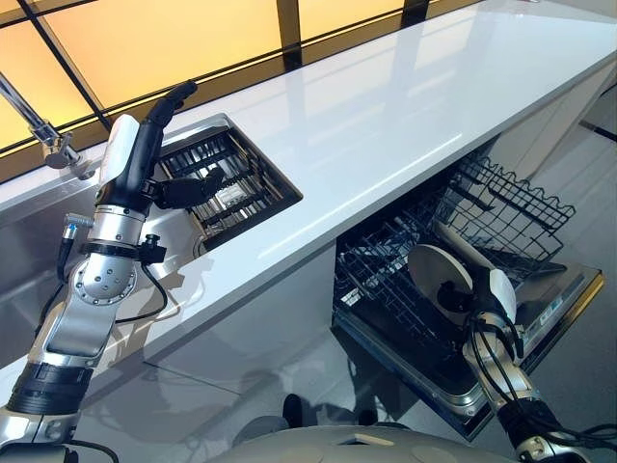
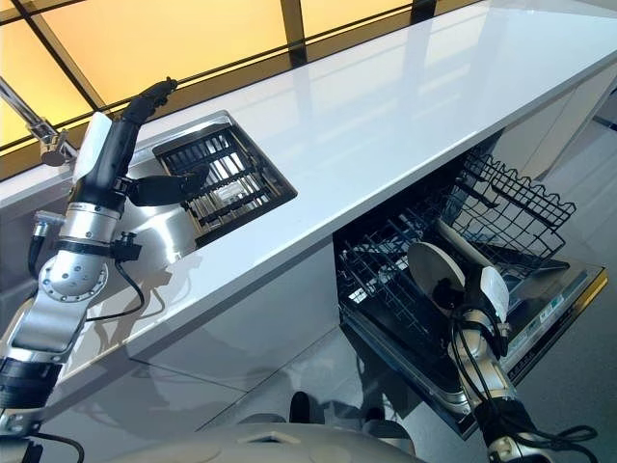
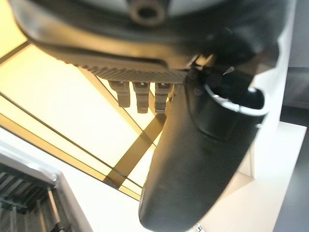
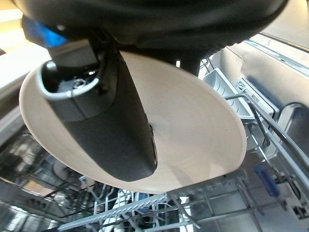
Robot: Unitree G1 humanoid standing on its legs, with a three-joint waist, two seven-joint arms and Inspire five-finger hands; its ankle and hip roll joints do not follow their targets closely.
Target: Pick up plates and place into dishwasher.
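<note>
A white plate (image 4: pixel 198 121) stands on edge over the lower rack (image 1: pixel 381 280) of the open dishwasher. My right hand (image 1: pixel 494 294) is shut on it, with the thumb (image 4: pixel 113 130) pressed across the plate's face. The plate (image 1: pixel 439 275) tilts toward the rack's wires, and I cannot tell whether it touches them. My left hand (image 1: pixel 145 145) is raised above the sink (image 1: pixel 227 183), open, fingers straight and pointing up, thumb (image 3: pixel 203 159) out to the side, holding nothing.
A dark wire drying rack sits in the right end of the sink (image 2: pixel 217 178), beside a faucet (image 1: pixel 39 125). The long white counter (image 1: pixel 386 125) runs to the right. An upper wire basket (image 1: pixel 511 203) juts out over the lowered dishwasher door (image 1: pixel 569 299).
</note>
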